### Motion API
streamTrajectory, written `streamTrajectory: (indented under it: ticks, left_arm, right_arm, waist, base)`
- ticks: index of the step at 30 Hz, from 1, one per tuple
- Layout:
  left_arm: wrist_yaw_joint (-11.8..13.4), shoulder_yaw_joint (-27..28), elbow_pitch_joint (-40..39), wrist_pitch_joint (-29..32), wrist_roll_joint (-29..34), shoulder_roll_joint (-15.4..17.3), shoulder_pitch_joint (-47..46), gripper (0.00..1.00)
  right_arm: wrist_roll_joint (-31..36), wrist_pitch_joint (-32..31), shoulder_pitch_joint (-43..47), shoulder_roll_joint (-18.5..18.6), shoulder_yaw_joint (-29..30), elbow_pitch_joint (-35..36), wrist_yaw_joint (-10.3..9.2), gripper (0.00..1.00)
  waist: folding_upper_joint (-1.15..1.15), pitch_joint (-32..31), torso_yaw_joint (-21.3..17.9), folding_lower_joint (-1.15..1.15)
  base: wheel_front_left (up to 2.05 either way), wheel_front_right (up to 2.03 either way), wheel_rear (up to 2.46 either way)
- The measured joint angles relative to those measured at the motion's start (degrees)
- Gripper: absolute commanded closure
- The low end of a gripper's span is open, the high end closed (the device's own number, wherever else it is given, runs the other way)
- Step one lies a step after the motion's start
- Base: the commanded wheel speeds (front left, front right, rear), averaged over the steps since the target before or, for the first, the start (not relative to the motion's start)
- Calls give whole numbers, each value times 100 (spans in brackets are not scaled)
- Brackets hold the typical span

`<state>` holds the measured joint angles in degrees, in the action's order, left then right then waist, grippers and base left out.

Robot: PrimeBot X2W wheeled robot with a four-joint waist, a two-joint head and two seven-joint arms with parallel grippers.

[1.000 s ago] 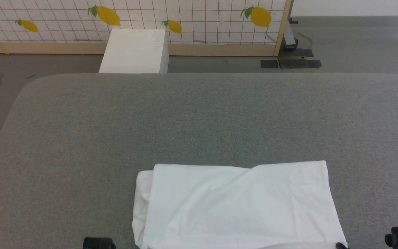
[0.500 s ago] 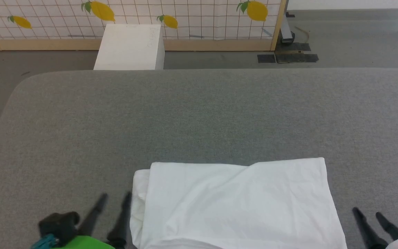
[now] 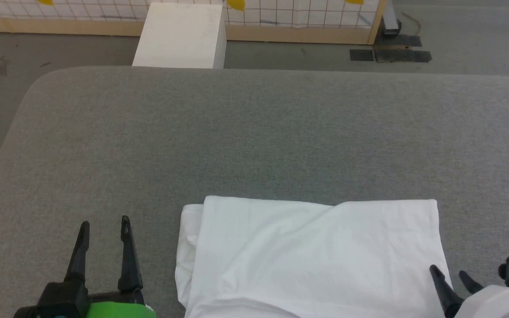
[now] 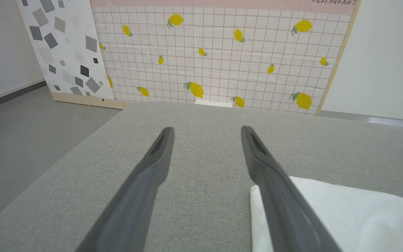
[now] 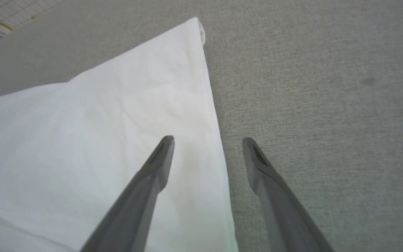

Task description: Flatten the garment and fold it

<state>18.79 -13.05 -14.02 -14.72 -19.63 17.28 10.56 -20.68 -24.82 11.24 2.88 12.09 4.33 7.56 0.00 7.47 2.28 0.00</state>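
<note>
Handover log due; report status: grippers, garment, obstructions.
Garment folded on grey surface. Left gripper open, beside its left edge. Right gripper open, over its right edge. White box beyond, not in the way.

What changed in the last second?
Both the left end effector and right end effector came up into the head view at either side of the garment, jaws open, holding nothing. The head camera shifted too. The garment stayed folded on the grey table.
</note>
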Motion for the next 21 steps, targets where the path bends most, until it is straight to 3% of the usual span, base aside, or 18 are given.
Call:
streamTrajectory:
  ticks: [11,12,13,14,15,21]
  left_arm:
    - [-385,166,114,0,69,-125,-2,0]
    - [-404,168,127,0,69,-125,-2,0]
    - [-420,177,143,-1,69,-125,-2,0]
    - [-427,187,160,0,69,-123,-1,0]
    - [-447,193,174,-1,69,-123,-1,0]
    - [-480,225,220,0,44,-94,25,0]
  right_arm:
    - [-191,-183,-236,22,-254,-812,0,0]
    - [-257,-185,-266,25,-257,-867,1,16]
    - [-331,-187,-303,40,-256,-939,0,52]
    - [-388,-177,-338,48,-258,-996,1,68]
    - [-402,-151,-367,51,-264,-1060,0,100]
    - [-426,-81,-513,44,-293,-1391,1,100]
  waist:
    - [0,145,128,0]
    - [0,139,129,0]
    - [0,129,127,0]
    - [0,117,122,0]
    - [0,101,116,0]
    - [0,-30,66,0]
  base:
    - [0,0,0]
    - [0,0,0]
    - [0,0,0]
    - [0,0,0]
    - [0,0,0]
    - [0,0,0]
